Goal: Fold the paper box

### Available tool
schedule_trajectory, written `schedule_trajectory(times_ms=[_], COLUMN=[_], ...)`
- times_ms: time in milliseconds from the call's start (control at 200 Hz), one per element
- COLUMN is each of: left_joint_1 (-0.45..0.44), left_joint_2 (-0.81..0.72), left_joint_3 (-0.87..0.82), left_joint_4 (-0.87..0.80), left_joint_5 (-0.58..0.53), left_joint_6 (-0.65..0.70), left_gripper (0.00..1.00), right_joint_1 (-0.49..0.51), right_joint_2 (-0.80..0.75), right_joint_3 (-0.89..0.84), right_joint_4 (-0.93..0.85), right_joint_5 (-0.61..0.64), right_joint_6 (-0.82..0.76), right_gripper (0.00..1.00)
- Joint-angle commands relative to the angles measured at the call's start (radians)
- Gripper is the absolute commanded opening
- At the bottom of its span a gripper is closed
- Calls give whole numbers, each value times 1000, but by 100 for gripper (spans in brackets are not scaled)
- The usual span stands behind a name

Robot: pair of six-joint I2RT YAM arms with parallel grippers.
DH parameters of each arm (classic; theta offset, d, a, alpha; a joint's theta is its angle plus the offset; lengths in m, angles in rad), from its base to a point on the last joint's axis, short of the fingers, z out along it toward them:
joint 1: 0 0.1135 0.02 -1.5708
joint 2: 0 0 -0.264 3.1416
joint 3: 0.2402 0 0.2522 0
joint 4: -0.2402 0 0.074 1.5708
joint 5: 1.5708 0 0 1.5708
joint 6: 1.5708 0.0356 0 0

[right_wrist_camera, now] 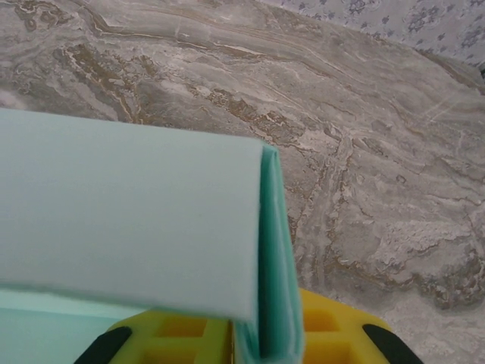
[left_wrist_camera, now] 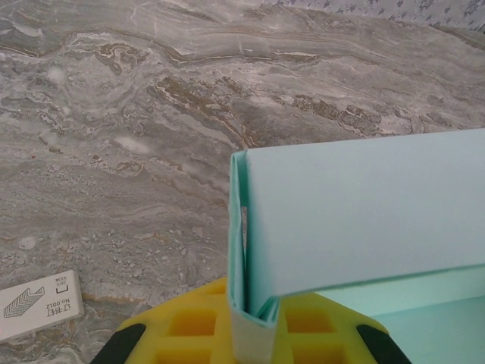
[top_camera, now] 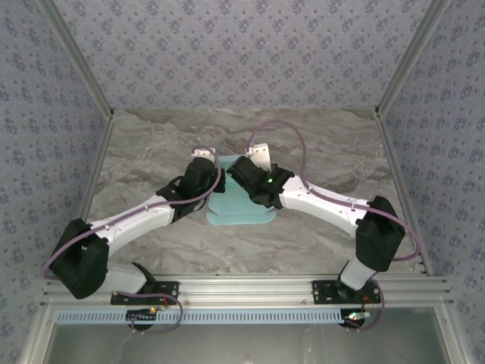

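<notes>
The paper box (top_camera: pixel 239 208) is pale turquoise card, partly folded, held up above mid-table between both arms. In the left wrist view, the paper box (left_wrist_camera: pixel 364 212) has a raised panel running to the right. Its folded left corner stands pinched between the yellow pads of my left gripper (left_wrist_camera: pixel 254 322), which is shut on it. In the right wrist view, the paper box (right_wrist_camera: pixel 121 220) spreads to the left, and its upright right edge sits between the yellow pads of my right gripper (right_wrist_camera: pixel 274 337), which are opening. From above, the left gripper (top_camera: pixel 203 168) and right gripper (top_camera: pixel 244 168) sit close together at the sheet's far edge.
A small white printed tag (left_wrist_camera: pixel 38 303) lies on the marble table (top_camera: pixel 333 152) to the left of the left gripper. Patterned walls and metal posts (top_camera: pixel 398 76) enclose the table. Both arm bases are bolted to the rail (top_camera: pixel 242 290) at the near edge.
</notes>
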Motion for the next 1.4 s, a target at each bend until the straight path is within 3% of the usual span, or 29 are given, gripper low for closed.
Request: schedule_trajectory(times_ms=[0,300,854,1124,1399], left_joint_1=[-5,-6,-5,-6,-5], left_joint_2=[-24,-22,10,15,18], left_joint_3=[17,19,27,29,31], left_joint_4=[-16,-19,-21,-21,-22], left_joint_5=[-23,-30,-42,-44,-37], left_joint_6=[0,1,8,9,8], left_gripper=[0,0,0,0,0], right_joint_1=[-20,-31,-36,-89,-94], right_joint_2=[-42,-35,-147,-288,-297], right_joint_3=[-13,-17,-78,-170,-200], right_joint_4=[-18,-39,109,190,162], right_joint_5=[1,-28,-263,-428,-396], right_joint_6=[-35,-26,-36,-65,-111], right_gripper=[20,27,65,69,66])
